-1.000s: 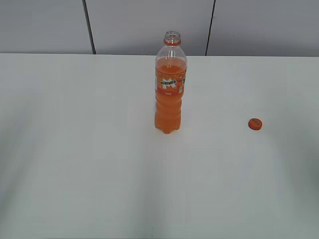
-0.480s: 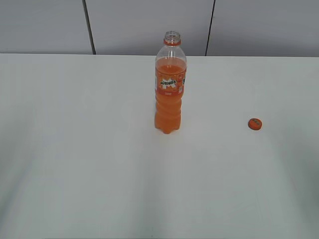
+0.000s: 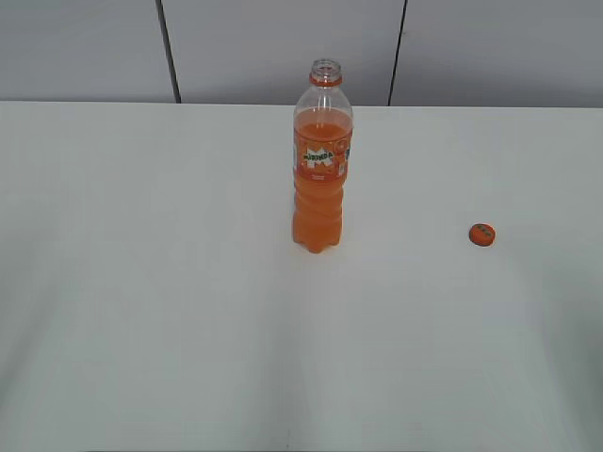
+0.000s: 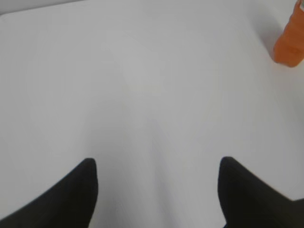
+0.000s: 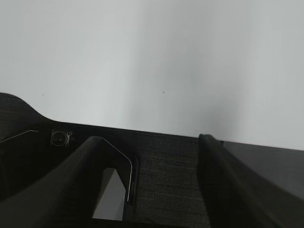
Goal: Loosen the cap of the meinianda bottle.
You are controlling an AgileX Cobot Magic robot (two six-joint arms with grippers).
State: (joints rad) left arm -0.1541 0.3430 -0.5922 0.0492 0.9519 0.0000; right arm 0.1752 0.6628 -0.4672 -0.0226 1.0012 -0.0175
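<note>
As seen from the left wrist, showing the left tool (image 4: 156,161) with its two dark fingers (image 4: 76,194) spread wide and nothing between them. Hanging over bare white counter (image 4: 142,85), touching nothing. Off at the upper right edge of that view, catching only the orange foot of the bottle (image 4: 289,42), well apart from the fingers.

From the right wrist, showing the right tool (image 5: 149,138) likewise spread, gripping nothing. Under and between its fingers (image 5: 85,180), only a dark textured base (image 5: 166,161) with a small round mark on its left part; beyond that, plain white counter. No sight of bottle or cap from here.

From the exterior view, neither tool to be seen. Standing upright near the middle of the counter (image 3: 141,282), toward its far edge: the bottle (image 3: 321,169). Mouth open, with no cap on it, only an orange ring (image 3: 325,81) left around the neck. Holding orange drink (image 3: 317,221) up to the shoulder, with the clear neck above it empty. Wrapped around the upper body by an orange label (image 3: 320,158) with a green and white logo; ridged lower down.

Lying flat on the counter well to the right of the bottle and a little nearer the camera: the cap (image 3: 482,234), small, round, orange, apart from everything else. Behind the counter, a grey panelled wall (image 3: 283,47) with dark seams.
</note>
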